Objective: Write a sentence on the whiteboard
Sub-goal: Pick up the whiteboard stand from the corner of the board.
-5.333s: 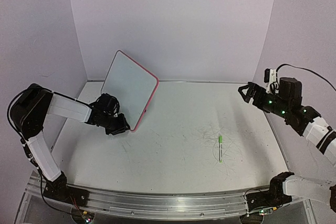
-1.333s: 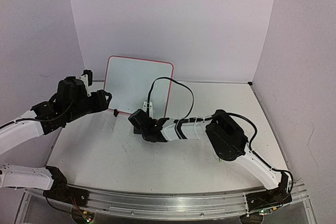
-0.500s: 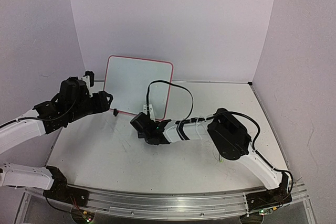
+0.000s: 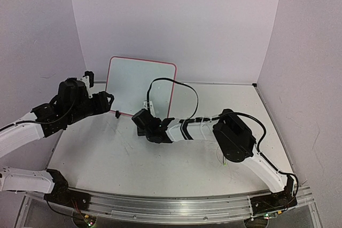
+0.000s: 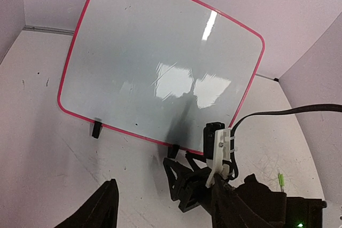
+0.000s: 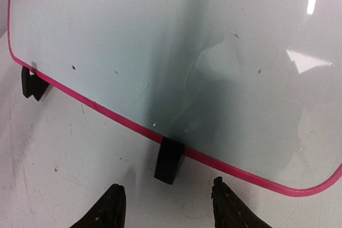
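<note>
So the whiteboard (image 4: 140, 86) is standing up on its little black feet on the worktop (image 4: 133, 169), leaning back a bit. Pink-red rim all round. The face is glossy, and all that shows on it is glare patches and a few tiny dark specks.

The left arm (image 4: 32, 124) reaches in from the whiteboard's left. Its end effector (image 4: 113, 105) sits just off the board's lower left corner, near it but not touching. The fingers are spread and there's nothing between them.

The right arm (image 4: 192, 129) stretches low across the worktop in front of the whiteboard, with a black cable (image 4: 171, 86) looping up across the board's right side. Its end effector (image 6: 168, 209) points straight at the board's bottom edge. In the wrist view the two fingertips (image 6: 109, 206) are well apart with only bare worktop between them, so it's open and holding nothing. One stand foot (image 6: 169, 159) is right ahead of that gap and the other foot (image 6: 32, 85) is off to its left.

A green marker (image 5: 280, 180) lies on the worktop well to the right of the whiteboard and nearer the arm bases, mostly hidden behind the right arm.
</note>
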You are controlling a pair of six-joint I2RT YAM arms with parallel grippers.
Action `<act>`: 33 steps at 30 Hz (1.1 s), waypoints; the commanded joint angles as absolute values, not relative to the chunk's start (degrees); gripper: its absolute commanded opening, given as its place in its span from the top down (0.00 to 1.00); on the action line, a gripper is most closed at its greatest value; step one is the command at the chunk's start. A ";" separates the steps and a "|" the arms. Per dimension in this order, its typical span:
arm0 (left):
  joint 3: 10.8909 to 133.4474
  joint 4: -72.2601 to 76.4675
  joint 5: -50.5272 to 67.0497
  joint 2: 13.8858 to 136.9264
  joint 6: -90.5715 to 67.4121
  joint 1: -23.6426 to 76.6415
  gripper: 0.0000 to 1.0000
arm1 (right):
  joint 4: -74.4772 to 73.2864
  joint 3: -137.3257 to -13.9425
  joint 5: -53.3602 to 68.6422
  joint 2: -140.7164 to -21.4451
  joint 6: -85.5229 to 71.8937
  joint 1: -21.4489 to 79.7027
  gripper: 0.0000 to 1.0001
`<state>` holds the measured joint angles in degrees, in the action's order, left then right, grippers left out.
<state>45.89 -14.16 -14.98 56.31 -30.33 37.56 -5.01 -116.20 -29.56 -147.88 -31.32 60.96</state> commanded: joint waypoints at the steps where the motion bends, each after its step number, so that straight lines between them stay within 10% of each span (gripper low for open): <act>1: 46.70 -13.71 -14.66 52.77 -30.35 37.56 0.40 | -4.12 -122.46 -30.83 -152.20 -31.57 60.17 0.46; 8: 46.71 -14.13 -13.84 50.87 -30.23 37.53 0.39 | -6.39 -127.38 -29.69 -155.41 -33.77 58.42 0.51; 26: 46.51 -14.59 -13.72 51.31 -30.85 37.53 0.39 | -8.44 -123.01 -29.97 -150.80 -34.15 57.96 1.00; 33: 46.93 -14.57 -13.11 53.54 -31.60 37.53 0.39 | -8.34 -113.75 -28.91 -144.05 -31.16 57.97 1.00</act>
